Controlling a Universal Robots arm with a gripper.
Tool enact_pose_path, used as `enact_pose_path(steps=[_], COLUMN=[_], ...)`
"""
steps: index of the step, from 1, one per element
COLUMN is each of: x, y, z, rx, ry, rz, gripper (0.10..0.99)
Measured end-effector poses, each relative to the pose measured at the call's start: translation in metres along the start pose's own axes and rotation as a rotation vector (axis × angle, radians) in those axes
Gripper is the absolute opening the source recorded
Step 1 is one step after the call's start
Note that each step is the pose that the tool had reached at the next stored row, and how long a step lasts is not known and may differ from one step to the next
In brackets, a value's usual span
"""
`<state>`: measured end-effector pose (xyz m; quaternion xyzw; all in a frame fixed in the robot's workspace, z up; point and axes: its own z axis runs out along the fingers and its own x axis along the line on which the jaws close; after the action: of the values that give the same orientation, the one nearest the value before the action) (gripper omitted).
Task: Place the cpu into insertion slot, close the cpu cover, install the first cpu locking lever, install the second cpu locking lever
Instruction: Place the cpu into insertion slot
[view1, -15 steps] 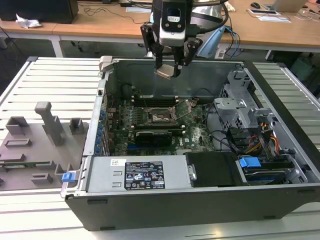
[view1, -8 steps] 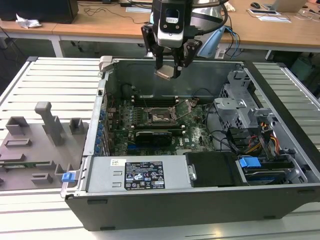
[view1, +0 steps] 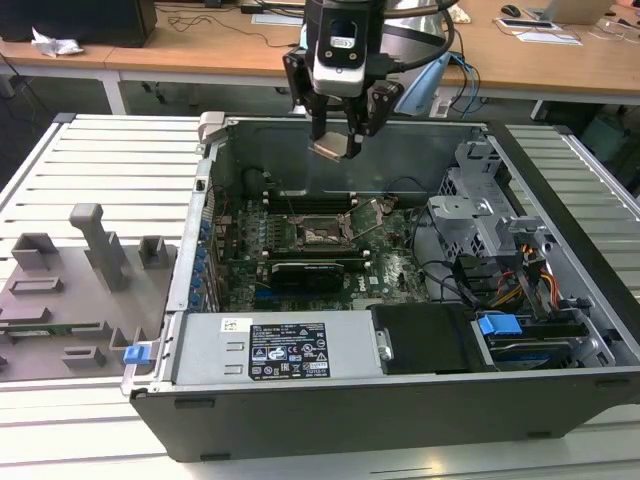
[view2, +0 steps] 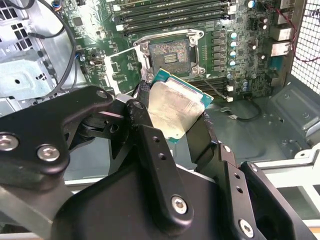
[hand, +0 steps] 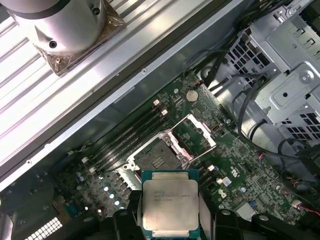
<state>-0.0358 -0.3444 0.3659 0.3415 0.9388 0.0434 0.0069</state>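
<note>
The cpu, a light, stiff, fragile chip, is held by opposite edges between the fingers of the gripper, well above the open insertion slot, toward the far wall of the case; its underside seems untouched.

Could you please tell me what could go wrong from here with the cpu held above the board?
1. The gripper pinches the cpu by its edges, well above the slot; a slip could drop it onto the board.
2. In the exterior view the cpu looks tilted; lowered so, it might seat skewed and harm the slot.
3. The cover stands open right beside the slot; the gripper could clip it on descent.
</note>
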Motion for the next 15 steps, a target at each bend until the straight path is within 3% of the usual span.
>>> enact_pose_path(steps=[15], x=[-0.0001], y=[-0.0002], z=[0.0022], rx=[-0.002], ry=[-0.0131], rz=[0.152], gripper=[0.541])
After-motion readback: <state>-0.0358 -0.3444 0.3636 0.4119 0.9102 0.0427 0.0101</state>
